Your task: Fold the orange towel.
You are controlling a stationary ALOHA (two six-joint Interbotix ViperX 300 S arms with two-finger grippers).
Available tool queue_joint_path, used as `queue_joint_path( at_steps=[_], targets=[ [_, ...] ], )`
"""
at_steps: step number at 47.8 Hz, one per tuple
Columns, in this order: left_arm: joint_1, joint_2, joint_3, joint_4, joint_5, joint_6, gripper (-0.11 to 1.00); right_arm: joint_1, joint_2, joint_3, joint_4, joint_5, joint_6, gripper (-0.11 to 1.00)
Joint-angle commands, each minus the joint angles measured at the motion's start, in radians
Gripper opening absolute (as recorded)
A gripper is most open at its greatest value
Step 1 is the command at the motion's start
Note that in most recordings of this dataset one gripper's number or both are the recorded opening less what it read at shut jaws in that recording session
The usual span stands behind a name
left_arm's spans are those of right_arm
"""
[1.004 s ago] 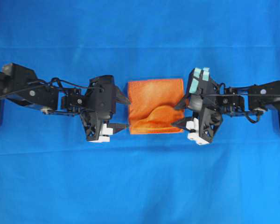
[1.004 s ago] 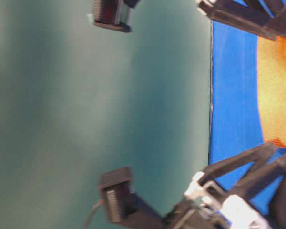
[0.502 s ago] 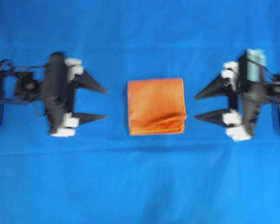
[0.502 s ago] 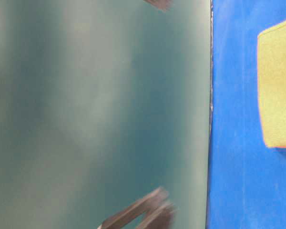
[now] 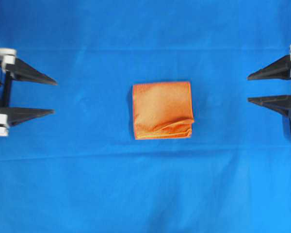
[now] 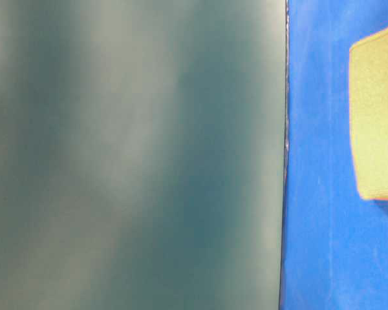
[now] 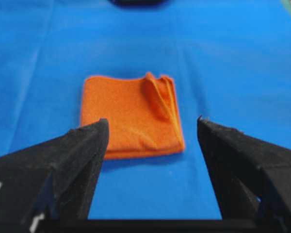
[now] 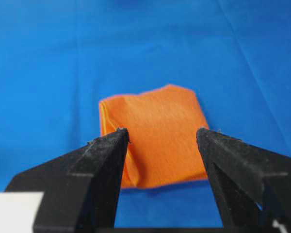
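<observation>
Folded orange towel (image 5: 162, 110) lies between (well apart from) spread left gripper (image 5: 52, 97) and right gripper (image 5: 250, 88)

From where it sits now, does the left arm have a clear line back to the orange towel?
Probably yes. The left gripper is open and aimed at the orange towel, with only bare blue cloth between them.

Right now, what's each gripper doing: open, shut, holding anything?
Left gripper: open, empty, away from the orange towel.
Right gripper: open, empty, away from it.
</observation>
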Motion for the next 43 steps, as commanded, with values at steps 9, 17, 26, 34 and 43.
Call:
queue_joint_path(
  at_steps=[9, 17, 26, 34, 43],
  targets=[
    [-0.003, -0.133, 0.092, 0.0, -0.002, -0.009, 0.68, -0.02, -0.103, 0.114, -0.006, -0.074, -0.002, 0.62],
    [-0.003, -0.173, 0.137, 0.0, -0.003, -0.009, 0.68, -0.028, -0.098, 0.163, -0.002, -0.137, 0.003, 0.62],
    [-0.003, -0.195, 0.149, 0.0, -0.003, -0.011, 0.68, -0.035, -0.086, 0.167, -0.002, -0.152, 0.005, 0.62],
    [-0.003, -0.195, 0.149, 0.0, -0.003, -0.011, 0.68, -0.035, -0.086, 0.167, 0.0, -0.153, 0.006, 0.62],
    [-0.003, -0.195, 0.149, 0.0, -0.003, -0.011, 0.68, -0.035, -0.086, 0.167, 0.0, -0.152, 0.006, 0.62]
  ],
)
